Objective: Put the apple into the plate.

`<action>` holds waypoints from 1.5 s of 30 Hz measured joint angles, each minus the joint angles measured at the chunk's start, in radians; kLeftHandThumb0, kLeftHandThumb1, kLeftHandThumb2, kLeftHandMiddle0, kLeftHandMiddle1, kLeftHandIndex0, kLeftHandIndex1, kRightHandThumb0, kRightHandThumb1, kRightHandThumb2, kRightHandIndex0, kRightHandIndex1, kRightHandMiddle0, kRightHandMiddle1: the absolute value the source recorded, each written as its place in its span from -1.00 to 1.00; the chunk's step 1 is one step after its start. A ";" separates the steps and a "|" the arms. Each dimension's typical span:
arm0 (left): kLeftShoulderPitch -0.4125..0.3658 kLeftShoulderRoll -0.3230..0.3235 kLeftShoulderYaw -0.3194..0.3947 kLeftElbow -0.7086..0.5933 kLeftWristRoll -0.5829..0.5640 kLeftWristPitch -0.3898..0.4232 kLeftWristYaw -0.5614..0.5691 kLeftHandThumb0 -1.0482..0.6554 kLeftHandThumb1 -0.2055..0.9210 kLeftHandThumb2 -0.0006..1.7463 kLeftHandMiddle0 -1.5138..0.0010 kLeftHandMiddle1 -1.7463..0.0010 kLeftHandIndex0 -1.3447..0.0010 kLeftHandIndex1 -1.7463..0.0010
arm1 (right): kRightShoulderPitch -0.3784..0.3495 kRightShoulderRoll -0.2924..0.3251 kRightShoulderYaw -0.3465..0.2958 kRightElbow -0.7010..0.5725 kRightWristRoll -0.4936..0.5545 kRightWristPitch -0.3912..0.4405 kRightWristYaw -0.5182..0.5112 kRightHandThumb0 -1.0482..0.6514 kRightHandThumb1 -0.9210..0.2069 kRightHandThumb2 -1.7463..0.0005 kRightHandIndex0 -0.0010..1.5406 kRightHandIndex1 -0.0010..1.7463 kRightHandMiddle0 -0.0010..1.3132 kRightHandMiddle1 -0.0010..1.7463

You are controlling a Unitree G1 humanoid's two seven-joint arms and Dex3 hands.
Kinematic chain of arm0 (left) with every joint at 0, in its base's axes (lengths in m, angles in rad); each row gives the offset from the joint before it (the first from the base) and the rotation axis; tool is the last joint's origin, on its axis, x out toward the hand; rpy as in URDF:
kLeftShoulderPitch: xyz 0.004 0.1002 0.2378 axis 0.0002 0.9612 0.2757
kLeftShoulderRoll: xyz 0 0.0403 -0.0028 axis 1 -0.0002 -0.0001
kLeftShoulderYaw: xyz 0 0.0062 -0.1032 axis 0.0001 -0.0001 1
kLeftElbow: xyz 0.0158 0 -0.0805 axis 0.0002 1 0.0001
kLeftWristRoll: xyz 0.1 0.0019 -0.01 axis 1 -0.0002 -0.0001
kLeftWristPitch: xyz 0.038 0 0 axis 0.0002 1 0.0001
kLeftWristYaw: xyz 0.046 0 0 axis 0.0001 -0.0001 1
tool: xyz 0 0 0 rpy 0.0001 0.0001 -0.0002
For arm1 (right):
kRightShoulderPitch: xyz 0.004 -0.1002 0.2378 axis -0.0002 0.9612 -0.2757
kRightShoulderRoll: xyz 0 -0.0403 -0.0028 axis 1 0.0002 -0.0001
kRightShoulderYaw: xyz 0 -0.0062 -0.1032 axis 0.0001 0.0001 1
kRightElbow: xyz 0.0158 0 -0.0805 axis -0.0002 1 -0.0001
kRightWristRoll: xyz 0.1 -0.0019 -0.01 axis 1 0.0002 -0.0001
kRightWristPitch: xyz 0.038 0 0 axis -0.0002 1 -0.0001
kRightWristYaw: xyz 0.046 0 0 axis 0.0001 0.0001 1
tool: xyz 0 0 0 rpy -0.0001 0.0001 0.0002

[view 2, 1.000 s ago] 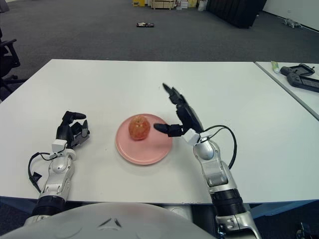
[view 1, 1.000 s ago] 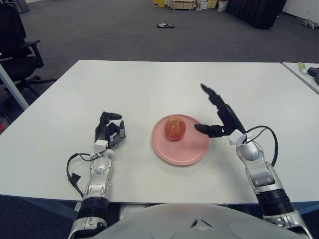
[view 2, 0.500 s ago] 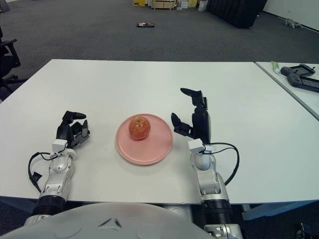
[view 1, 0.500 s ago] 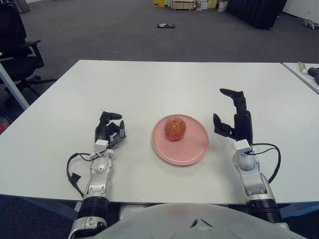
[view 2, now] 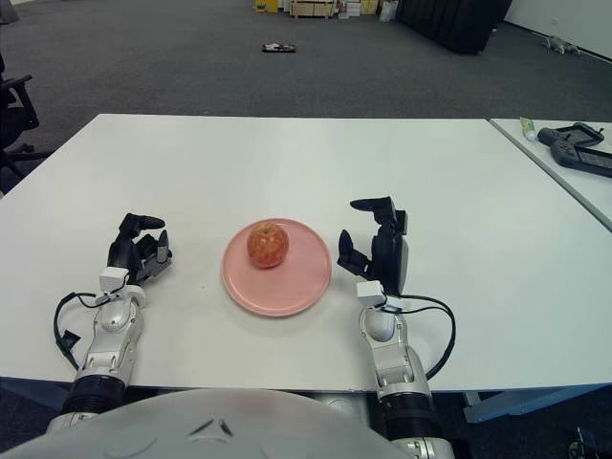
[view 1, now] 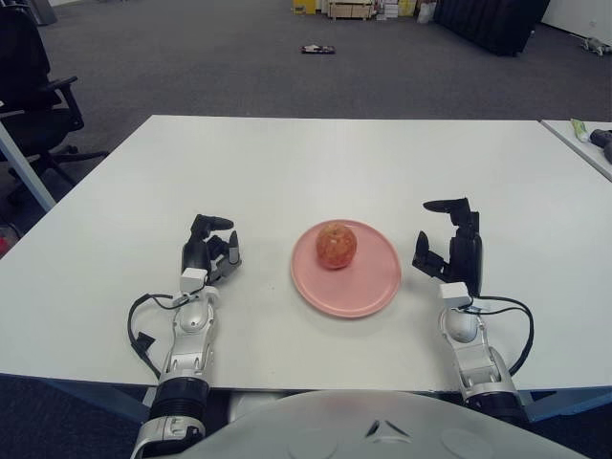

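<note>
Right fingers (view 1: 466, 222): were held raised and loosely spread, the upper one bent forward at its tip; nothing was grasped between them.
Right hand (view 1: 451, 251): was seen upright just to the right of the plate, apart from its rim, with palm turned toward the plate; contact with the table could not be judged.
Left fingers (view 1: 212, 228): were curled inward over the palm; nothing was held in them.
Left hand (view 1: 207, 254): was seen to the left of the plate, well apart from it, with its wrist cable looped beside the forearm.
Apple (view 1: 336, 245): was found lying in the plate, on the rear-left part of it, upright with the stem dimple up; it was touched by neither hand.
Plate (view 1: 366, 287): a pink round plate was set on the table between the two hands, nearer the right one.
Table (view 1: 316, 163): a white top, on which the plate was carried.
Chair (view 1: 34, 100): a black office chair was seen on the floor beyond the table's left edge.
Second table (view 2: 559, 158): was seen at the far right, with a dark device (view 2: 574, 143) lying on it.
</note>
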 measured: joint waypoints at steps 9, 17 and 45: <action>0.001 -0.001 0.000 0.000 -0.003 -0.001 0.000 -0.23 0.46 0.08 -0.11 -1.00 0.43 -1.00 | 0.008 0.003 0.001 0.058 0.115 0.032 0.095 -0.33 -1.00 -0.20 -0.38 0.40 -0.52 0.80; 0.001 0.000 0.000 -0.001 -0.003 -0.001 0.000 -0.23 0.47 0.07 -0.12 -1.00 0.43 -1.00 | 0.004 0.006 -0.003 0.072 0.173 0.045 0.139 -0.29 -0.91 -0.22 -0.29 0.47 -0.38 0.86; 0.015 -0.001 -0.007 -0.030 -0.004 0.022 -0.005 -0.23 0.50 0.05 -0.10 -1.00 0.45 -1.00 | 0.049 0.117 -0.079 0.004 0.469 0.133 0.264 -0.22 -0.54 -0.01 -0.23 0.42 -0.47 1.00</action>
